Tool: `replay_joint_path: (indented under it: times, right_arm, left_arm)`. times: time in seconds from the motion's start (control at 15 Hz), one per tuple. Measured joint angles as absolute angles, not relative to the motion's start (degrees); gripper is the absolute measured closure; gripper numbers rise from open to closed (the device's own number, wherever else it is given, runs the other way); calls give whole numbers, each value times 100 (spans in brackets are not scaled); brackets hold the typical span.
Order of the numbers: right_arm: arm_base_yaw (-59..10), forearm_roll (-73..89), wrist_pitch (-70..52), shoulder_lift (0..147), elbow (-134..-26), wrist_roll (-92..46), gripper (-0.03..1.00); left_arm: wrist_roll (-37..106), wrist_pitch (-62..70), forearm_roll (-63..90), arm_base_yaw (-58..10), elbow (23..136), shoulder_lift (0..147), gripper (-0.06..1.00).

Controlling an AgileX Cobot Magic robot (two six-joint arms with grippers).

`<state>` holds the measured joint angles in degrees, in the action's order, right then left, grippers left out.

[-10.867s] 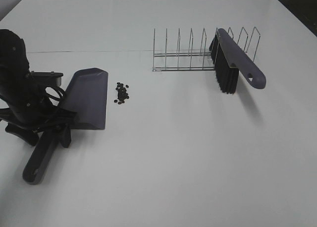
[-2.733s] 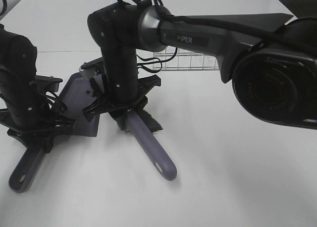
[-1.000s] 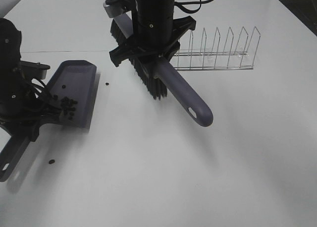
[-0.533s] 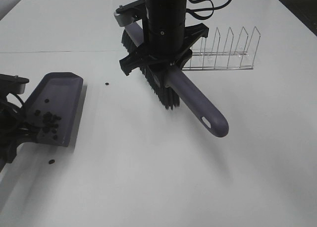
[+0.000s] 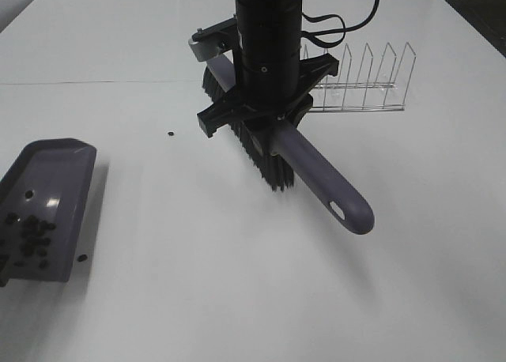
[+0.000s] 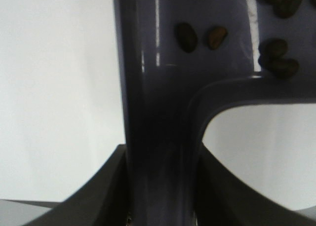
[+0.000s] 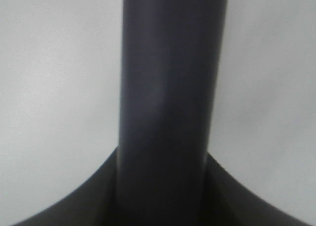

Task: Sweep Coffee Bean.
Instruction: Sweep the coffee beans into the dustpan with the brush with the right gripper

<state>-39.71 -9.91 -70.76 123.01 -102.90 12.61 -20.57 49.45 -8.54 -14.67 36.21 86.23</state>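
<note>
Most coffee beans (image 5: pixel 28 234) occupy left end effector's (image 6: pixel 163 189) dustpan (image 5: pixel 62 166).

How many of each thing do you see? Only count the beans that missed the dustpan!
Dustpan: 1
Brush: 1
Wire rack: 1
Loose beans: 2
Total: 5
</note>
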Motion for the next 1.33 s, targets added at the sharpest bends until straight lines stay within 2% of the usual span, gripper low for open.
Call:
replay_joint_path:
  times: [0.27, 0.8, 1.13, 1.33]
  right_arm:
    - [-3971, -991, -7070, 12301, -10290, 1261, 65]
    - [-3971, -991, -6738, 12301, -10290, 1289, 65]
    - [-3971, -1066, -6062, 12720, -10290, 0, 66]
    - [-3971, -1513, -5621, 12903, -10290, -286, 66]
  left_arm:
    - [-2389, 4807, -796, -1467, 2888, 8463, 60]
    - [-2871, 4120, -699, -1467, 2590, 8457, 60]
    - [-2876, 3965, -670, -1467, 2532, 8480, 60]
    - [-2893, 3925, -665, -1467, 2527, 8680, 60]
